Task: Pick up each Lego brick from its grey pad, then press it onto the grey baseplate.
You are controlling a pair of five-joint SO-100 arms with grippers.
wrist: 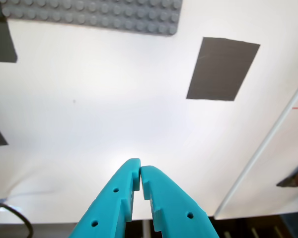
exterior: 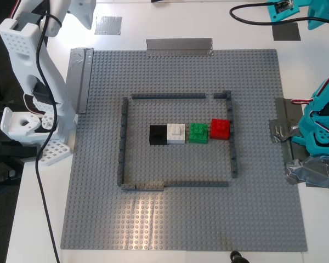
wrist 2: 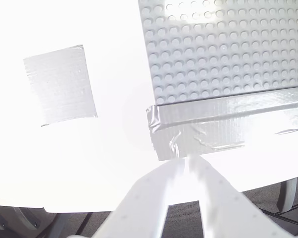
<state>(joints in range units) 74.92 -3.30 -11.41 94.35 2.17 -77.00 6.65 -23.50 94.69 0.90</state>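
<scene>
The black brick (exterior: 158, 134) and the red brick (exterior: 220, 129) sit on the grey baseplate (exterior: 181, 219), inside the dark outline (exterior: 122, 142), at the two ends of a row. Both grey pads (exterior: 108, 25) (exterior: 287, 32) are bare. My first gripper (wrist: 140, 171) is teal, shut and empty, above white table near a pad (wrist: 222, 69) and the baseplate corner (wrist: 89, 15). My second gripper (wrist 2: 187, 161) is white, shut and empty, over the taped baseplate corner (wrist 2: 223, 59), with the other pad (wrist 2: 59, 84) beside it.
A white brick (exterior: 176, 133) and a green brick (exterior: 198, 132) stand between the black and red ones. Silver tape strips (exterior: 179, 47) (exterior: 82, 76) (exterior: 282, 126) hold the plate's edges. The white arm (exterior: 27, 66) stands at the exterior view's left, the teal arm (exterior: 323, 120) at its right.
</scene>
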